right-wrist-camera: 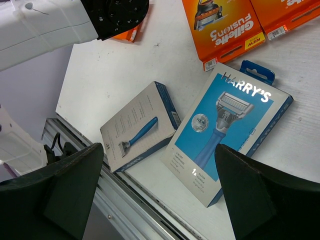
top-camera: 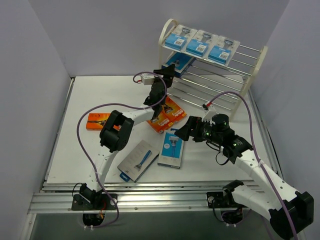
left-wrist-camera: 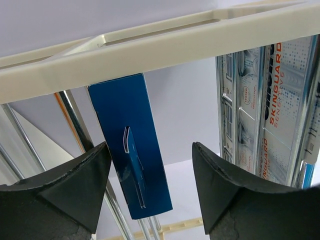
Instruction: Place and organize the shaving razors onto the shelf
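Pale grey walls (top-camera: pixel 100 35) close round a white surface (top-camera: pixel 80 155), with the cream shelf (top-camera: pixel 260 62) standing at its far right corner. Three blue-and-white packs (top-camera: pixel 200 42) lie in a row on the top tier, faces up, so that tier looks sorted.

The left pincer (top-camera: pixel 165 74) reaches in at the middle tier, its jaws spread and holding nothing. In its own view a dark blue pack (left-wrist-camera: pixel 131 170) lies on the wire rods just ahead of the fingers (left-wrist-camera: pixel 75 185), not touched by them. I'd say the pack sits at the left end to leave room for more beside it.

The right pincer (top-camera: pixel 181 131) hovers well above the middle of the surface, also spread and empty. Below it is a blue Harry's pack (right-wrist-camera: pixel 230 132), lying flat and face up, with a grey pack (right-wrist-camera: pixel 140 127) just beside it on the left. The Harry's one is likely the next pick; flat as it lies, the jaws would need an edge to bite on.

Two orange boxes (top-camera: pixel 167 115) lie side by side between the arms, and a third orange box (top-camera: pixel 97 120) lies well apart to the left. So five items are not yet on the shelf.
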Robot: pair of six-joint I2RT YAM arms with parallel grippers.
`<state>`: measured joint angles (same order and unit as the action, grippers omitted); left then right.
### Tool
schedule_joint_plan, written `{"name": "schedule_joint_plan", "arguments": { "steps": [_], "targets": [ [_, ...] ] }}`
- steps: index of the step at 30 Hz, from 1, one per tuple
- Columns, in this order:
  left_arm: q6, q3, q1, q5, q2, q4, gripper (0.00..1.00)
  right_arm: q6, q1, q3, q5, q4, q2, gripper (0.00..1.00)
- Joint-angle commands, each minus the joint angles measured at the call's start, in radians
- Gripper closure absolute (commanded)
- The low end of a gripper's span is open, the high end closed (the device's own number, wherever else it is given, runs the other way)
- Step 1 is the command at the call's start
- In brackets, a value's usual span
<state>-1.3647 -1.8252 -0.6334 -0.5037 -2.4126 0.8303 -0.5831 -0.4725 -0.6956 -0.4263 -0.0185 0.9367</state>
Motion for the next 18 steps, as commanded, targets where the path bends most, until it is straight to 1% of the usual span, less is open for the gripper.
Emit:
{"name": "schedule_joint_plan", "arguments": {
  "steps": [1, 2, 3, 10, 18],
  "targets": [
    [0.009, 0.012, -0.003, -0.007, 0.046, -0.003, 0.25, -0.003, -0.006, -0.001, 0.004, -0.024, -0.022, 0.11],
    [0.009, 0.021, -0.003, -0.006, 0.05, -0.003, 0.24, -0.004, -0.006, -0.002, 0.004, -0.024, -0.022, 0.11],
    [0.009, 0.032, -0.003, -0.001, 0.056, -0.005, 0.21, -0.004, -0.006, -0.002, 0.004, -0.023, -0.024, 0.11],
    [0.003, 0.106, 0.001, 0.027, 0.124, -0.065, 0.2, -0.003, -0.006, -0.001, 0.011, -0.028, -0.029, 0.11],
    [-0.007, 0.087, 0.009, 0.067, 0.138, -0.117, 0.19, -0.004, -0.005, 0.002, 0.014, -0.031, -0.032, 0.11]
  ]
}}
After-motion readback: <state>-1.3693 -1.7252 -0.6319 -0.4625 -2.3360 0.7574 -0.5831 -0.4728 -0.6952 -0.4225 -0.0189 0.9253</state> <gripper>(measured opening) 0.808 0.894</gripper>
